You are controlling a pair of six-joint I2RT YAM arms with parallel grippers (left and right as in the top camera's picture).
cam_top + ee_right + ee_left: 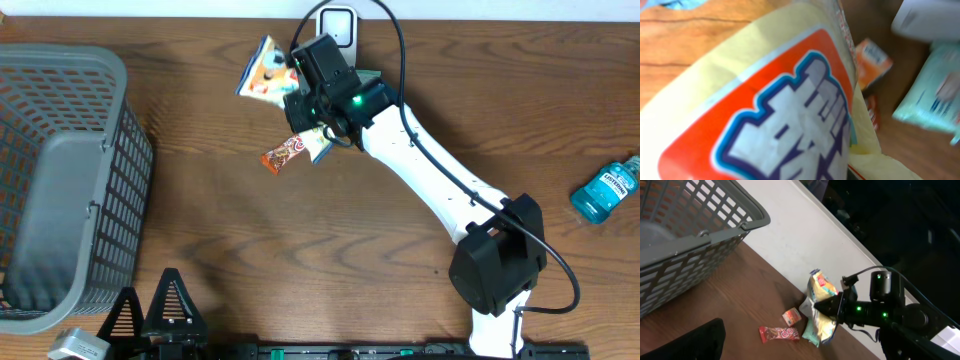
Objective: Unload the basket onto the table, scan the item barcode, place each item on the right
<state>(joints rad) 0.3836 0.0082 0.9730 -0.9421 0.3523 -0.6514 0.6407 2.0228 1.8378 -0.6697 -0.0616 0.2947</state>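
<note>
One snack bag (263,70) is clamped in the right hand (298,82), held over the counter (300,250) just left of the scanner (338,25), its long axis slanting away from it. The left hand (150,290) is released and well apart from the scanner.

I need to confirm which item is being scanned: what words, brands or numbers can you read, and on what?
"LISTERINE", small but likely: label on the blue bottle.
Too blurred and cropped: big white letters on the yellow snack bag.
Too small: white letters on the red candy wrapper; print on the orange box.
No barcode digits show.
</note>
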